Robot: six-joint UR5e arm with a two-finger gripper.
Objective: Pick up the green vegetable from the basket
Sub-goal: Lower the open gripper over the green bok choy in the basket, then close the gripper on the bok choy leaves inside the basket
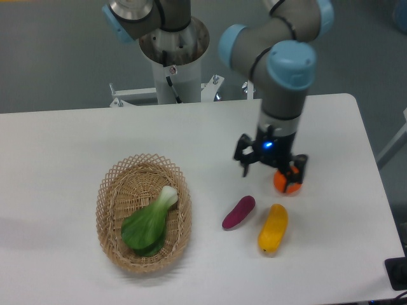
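From the fixed camera, the green vegetable (149, 223) lies inside the basket (109, 190) on the left of the desk (57, 146), leaves toward the near end and pale stalk pointing up-right, so the pick has not begun. The gripper (269, 169) hangs well apart on the right, jaws spread and holding nothing, one finger just in front of an orange round piece (284, 183). Below it lie a purple piece (238, 212) and a yellow vegetable (273, 227). By my reading, reaching, descending, closing and lifting all remain.
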